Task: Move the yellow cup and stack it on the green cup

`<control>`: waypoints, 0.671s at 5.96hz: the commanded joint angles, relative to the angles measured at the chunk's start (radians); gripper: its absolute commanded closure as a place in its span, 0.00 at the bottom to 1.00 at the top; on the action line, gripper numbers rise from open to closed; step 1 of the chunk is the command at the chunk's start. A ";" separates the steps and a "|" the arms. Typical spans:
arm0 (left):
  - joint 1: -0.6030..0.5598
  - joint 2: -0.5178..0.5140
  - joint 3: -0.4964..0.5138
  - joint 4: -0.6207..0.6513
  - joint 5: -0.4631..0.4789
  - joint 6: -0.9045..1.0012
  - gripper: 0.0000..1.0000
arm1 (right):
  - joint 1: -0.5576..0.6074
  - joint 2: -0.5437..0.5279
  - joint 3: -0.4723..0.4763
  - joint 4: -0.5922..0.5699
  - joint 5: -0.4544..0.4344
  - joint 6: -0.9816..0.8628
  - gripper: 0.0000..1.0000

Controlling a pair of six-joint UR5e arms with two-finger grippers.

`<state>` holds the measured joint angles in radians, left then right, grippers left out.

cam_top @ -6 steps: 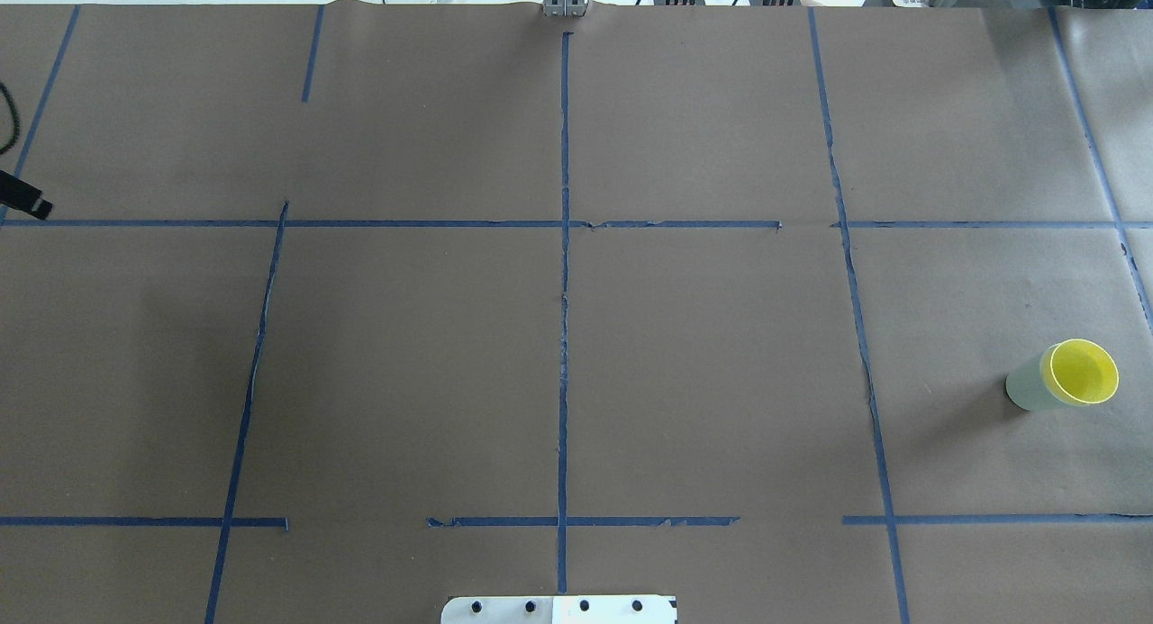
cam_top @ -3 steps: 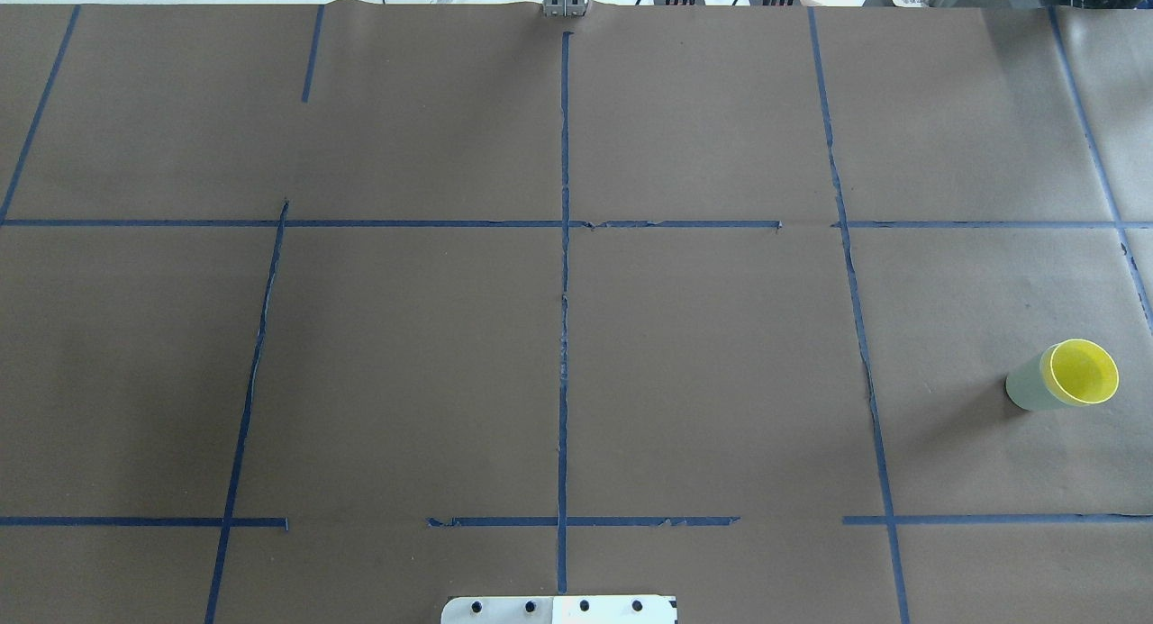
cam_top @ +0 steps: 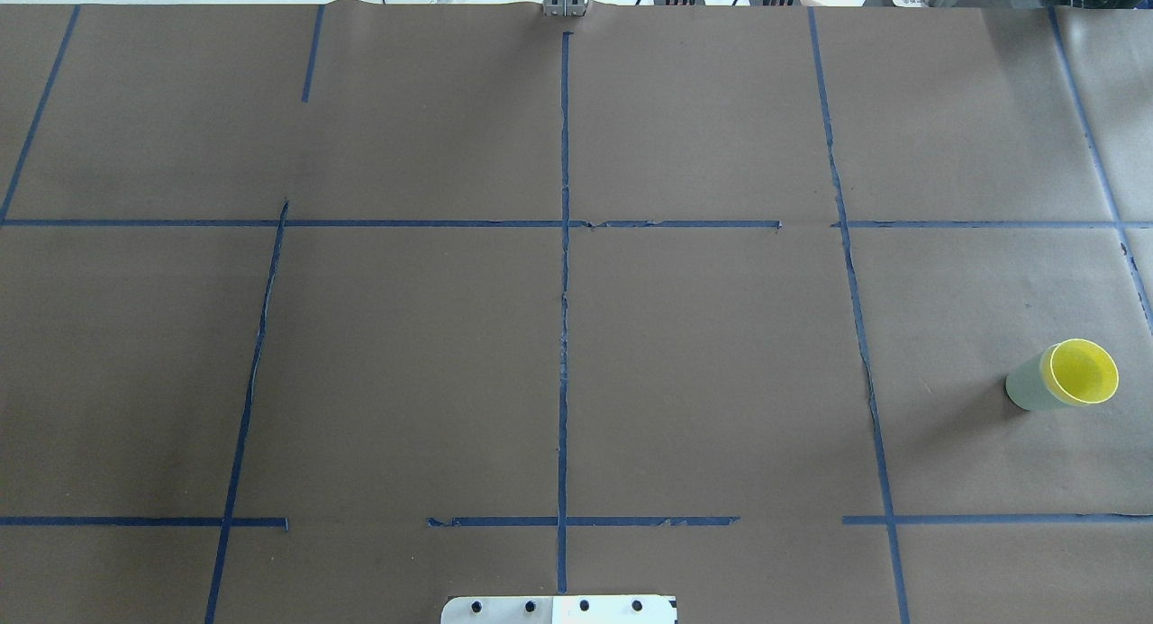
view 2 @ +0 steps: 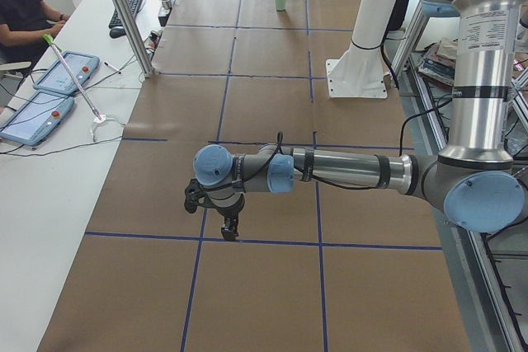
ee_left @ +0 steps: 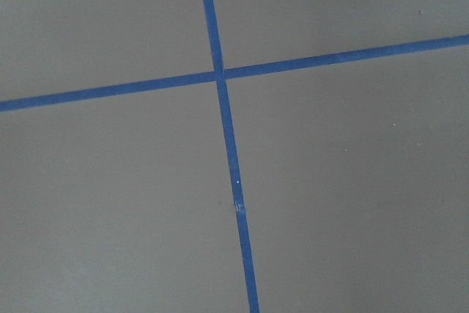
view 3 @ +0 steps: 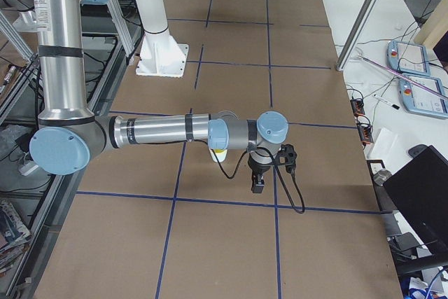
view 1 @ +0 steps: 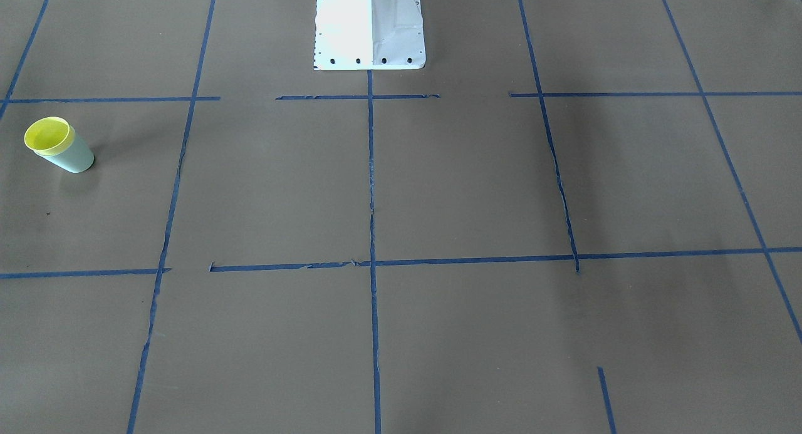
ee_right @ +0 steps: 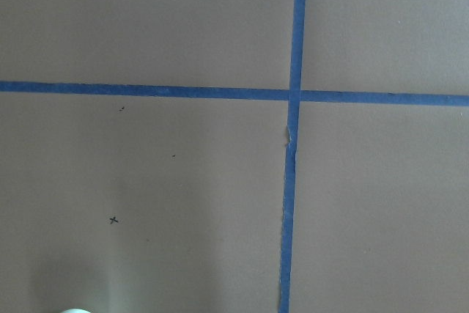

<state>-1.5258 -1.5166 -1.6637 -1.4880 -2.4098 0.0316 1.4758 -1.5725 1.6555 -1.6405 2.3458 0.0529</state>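
Overhead exterior: yellow cup [cam_top: 1084,372] sits nested inside green cup [cam_top: 1025,392], upright at the table's [cam_top: 721,354] far right. Stacking looks done. Left gripper [view 2: 229,227] and right gripper [view 3: 257,184] hang clear of the cups; whether their fingers are spread, cannot tell.

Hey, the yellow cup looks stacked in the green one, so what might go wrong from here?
1. In the exterior right view, the right gripper and its wrist hang well above the table but seem close to the stack. A careless swing of that arm could knock over the yellow cup and the green cup.
2. The stack stands free on the green cup's narrow base, with nothing holding it, so even a light bump might topple it.
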 commanded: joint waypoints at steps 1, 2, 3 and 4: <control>0.001 0.065 -0.031 -0.053 -0.002 -0.039 0.00 | -0.002 -0.041 -0.003 0.068 0.000 0.011 0.00; 0.001 0.062 -0.037 -0.055 -0.003 -0.038 0.00 | -0.002 -0.050 -0.020 0.083 -0.003 0.010 0.00; 0.004 0.058 -0.037 -0.052 -0.003 -0.041 0.00 | -0.002 -0.038 -0.023 0.103 0.000 0.010 0.00; 0.004 0.047 -0.045 -0.037 -0.003 -0.044 0.00 | -0.002 -0.034 -0.011 0.108 0.009 0.011 0.00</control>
<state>-1.5225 -1.4614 -1.7029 -1.5353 -2.4128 -0.0092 1.4742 -1.6110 1.6380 -1.5422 2.3478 0.0633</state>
